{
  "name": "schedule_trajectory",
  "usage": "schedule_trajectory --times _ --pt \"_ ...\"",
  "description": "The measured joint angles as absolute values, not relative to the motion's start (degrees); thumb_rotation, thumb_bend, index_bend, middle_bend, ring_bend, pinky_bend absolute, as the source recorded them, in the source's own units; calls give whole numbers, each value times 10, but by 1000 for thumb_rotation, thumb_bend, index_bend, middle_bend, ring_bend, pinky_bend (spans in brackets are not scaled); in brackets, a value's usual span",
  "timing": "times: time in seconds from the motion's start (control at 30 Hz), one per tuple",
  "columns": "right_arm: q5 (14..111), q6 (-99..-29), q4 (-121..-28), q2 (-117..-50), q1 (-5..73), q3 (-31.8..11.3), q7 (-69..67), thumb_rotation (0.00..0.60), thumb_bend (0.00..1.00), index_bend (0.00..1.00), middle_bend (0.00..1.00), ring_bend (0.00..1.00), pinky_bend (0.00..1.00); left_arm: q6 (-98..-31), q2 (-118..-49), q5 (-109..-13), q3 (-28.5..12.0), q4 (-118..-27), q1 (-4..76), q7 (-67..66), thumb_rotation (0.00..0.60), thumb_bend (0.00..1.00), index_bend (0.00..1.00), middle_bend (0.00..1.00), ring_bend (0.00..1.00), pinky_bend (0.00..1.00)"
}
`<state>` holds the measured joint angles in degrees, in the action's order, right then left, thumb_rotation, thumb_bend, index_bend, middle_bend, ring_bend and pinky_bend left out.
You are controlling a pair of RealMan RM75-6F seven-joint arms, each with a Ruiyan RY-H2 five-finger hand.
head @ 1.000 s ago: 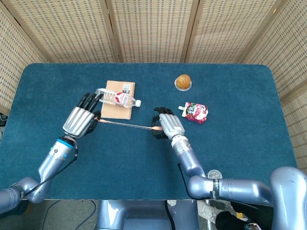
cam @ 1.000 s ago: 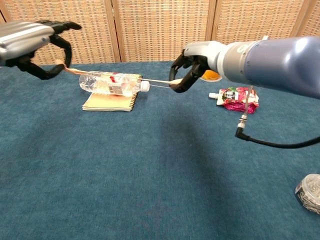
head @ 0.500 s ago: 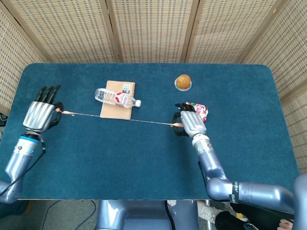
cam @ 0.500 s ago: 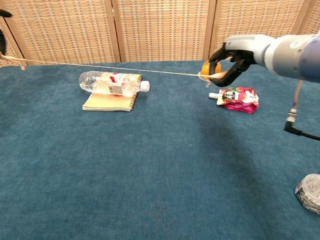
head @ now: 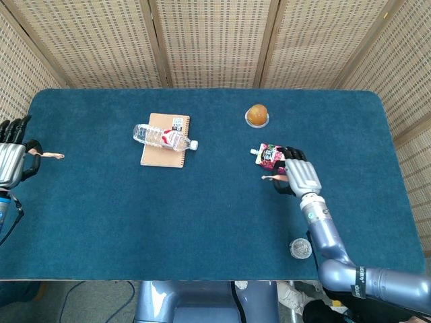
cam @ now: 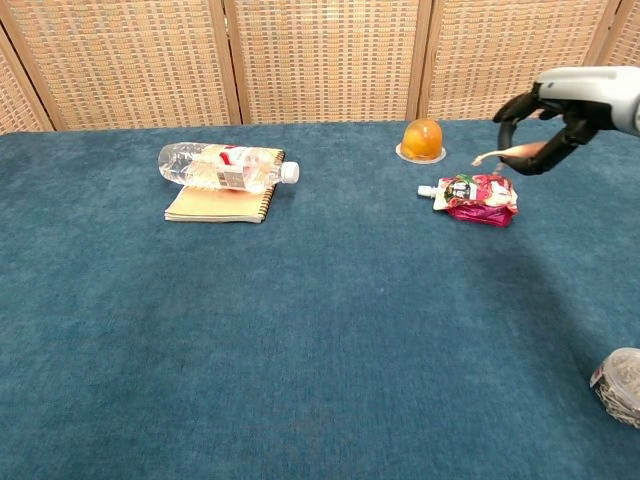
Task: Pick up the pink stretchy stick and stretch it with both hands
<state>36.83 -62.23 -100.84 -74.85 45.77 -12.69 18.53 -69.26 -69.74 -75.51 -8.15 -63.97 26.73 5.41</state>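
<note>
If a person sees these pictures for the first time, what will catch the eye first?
Most striking are the two hands held far apart: the left hand at the table's left edge and the right hand beside the red pouch, each pinching a short pink piece. No pink strand is visible spanning the space between them. Next comes the clear water bottle lying on the brown notebook, and the orange object near the far edge.

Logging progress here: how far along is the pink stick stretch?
Done: pickup. In hand: left hand and right hand each pinch an end of the pink stick, far apart. No strand shows between them; snapped or too thin, I cannot tell. Left: nothing evident.
</note>
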Motion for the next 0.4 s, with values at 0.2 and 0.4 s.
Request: schedule_trajectory --times 0.2,0.4 --pt "387 -623 -1014 -728 433 -119 164 600 609 673 196 0 0 -696 -689 -754 -81 -631 255 73 600 553 734 0 0 0" --pt "412 -617 -1017 -716 411 -112 143 600 609 673 196 0 0 -709 -683 -765 -78 -637 242 80 600 553 734 0 0 0"
